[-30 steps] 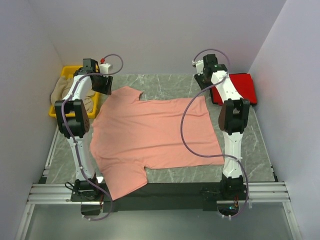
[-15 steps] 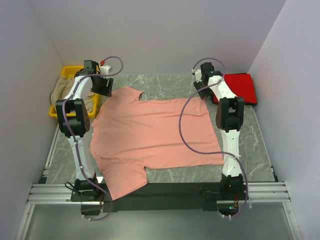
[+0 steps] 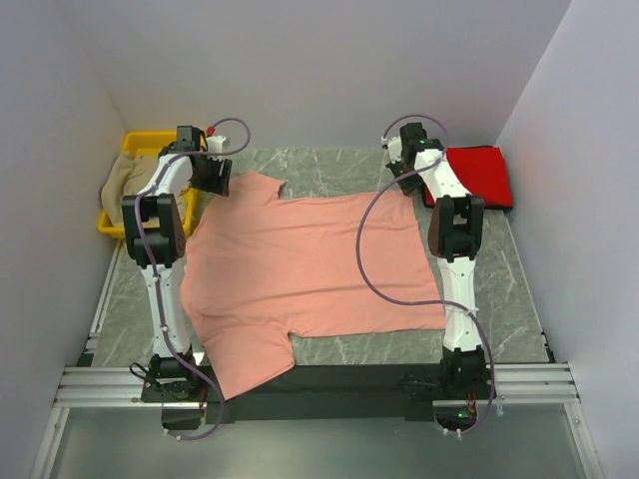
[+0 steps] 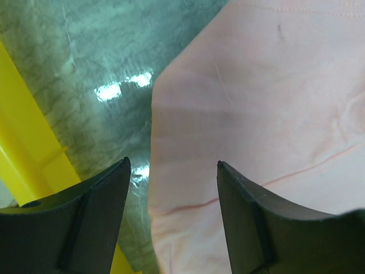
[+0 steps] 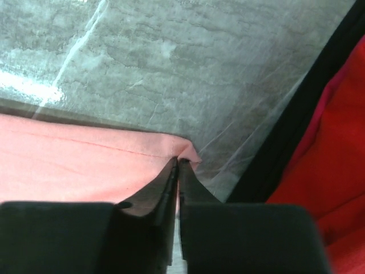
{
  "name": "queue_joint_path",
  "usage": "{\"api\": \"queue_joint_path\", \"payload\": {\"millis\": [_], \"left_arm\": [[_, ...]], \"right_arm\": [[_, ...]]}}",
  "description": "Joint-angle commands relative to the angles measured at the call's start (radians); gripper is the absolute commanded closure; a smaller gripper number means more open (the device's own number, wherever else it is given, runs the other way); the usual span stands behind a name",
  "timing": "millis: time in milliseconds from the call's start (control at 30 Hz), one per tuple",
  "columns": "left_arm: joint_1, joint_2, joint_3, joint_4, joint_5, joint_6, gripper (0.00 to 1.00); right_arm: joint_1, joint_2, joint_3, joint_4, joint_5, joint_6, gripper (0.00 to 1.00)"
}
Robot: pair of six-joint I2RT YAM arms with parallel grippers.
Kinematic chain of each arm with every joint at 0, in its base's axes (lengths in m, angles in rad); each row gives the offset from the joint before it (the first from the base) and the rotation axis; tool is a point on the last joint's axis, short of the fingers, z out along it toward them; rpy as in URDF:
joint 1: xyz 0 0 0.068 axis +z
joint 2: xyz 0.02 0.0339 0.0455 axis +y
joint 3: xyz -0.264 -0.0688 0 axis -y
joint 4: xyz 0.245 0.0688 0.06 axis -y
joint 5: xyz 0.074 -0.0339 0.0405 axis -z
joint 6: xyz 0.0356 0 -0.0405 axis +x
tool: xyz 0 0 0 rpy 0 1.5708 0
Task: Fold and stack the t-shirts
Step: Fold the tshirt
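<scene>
Black-fingered right gripper (image 5: 177, 162) clamped on the far hem corner of the salmon-pink t-shirt (image 3: 300, 269), spread flat; left gripper (image 4: 172, 165) wide open astride its far sleeve edge, holding nothing, likely poised to pinch for a two-handed fold; red t-shirt (image 3: 479, 172) waiting far right

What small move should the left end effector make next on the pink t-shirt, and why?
Probably lower the left end effector and close it on the salmon-pink t-shirt. Its fingers are open with the shirt's edge lying between them, while the right end effector seems shut on the far hem corner. Both ends need a grip before a fold.
</scene>
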Motion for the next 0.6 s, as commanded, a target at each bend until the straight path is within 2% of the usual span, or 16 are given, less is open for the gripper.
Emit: {"api": "queue_joint_path", "payload": {"millis": [0, 33, 300, 367, 500, 567], "left_arm": [[0.006, 0.025, 0.04, 0.046, -0.007, -0.019, 0.33], [0.002, 0.031, 0.042, 0.051, -0.011, -0.018, 0.33], [-0.009, 0.095, 0.07, 0.043, -0.036, -0.019, 0.38], [-0.011, 0.103, 0.066, 0.052, -0.039, -0.021, 0.43], [-0.014, 0.135, 0.12, 0.014, -0.037, -0.025, 0.59], [-0.014, 0.138, 0.135, -0.017, -0.043, -0.039, 0.51]], "right_arm": [[0.006, 0.028, 0.02, -0.024, 0.002, -0.012, 0.97], [0.005, 0.029, 0.02, -0.021, 0.005, -0.014, 1.0], [0.005, -0.026, -0.069, 0.048, 0.019, -0.006, 1.0], [0.003, -0.028, -0.07, 0.046, 0.017, -0.004, 1.0], [0.0, -0.037, -0.078, 0.057, 0.02, 0.002, 1.0], [-0.002, -0.043, -0.079, 0.069, 0.02, 0.0, 1.0]]}}
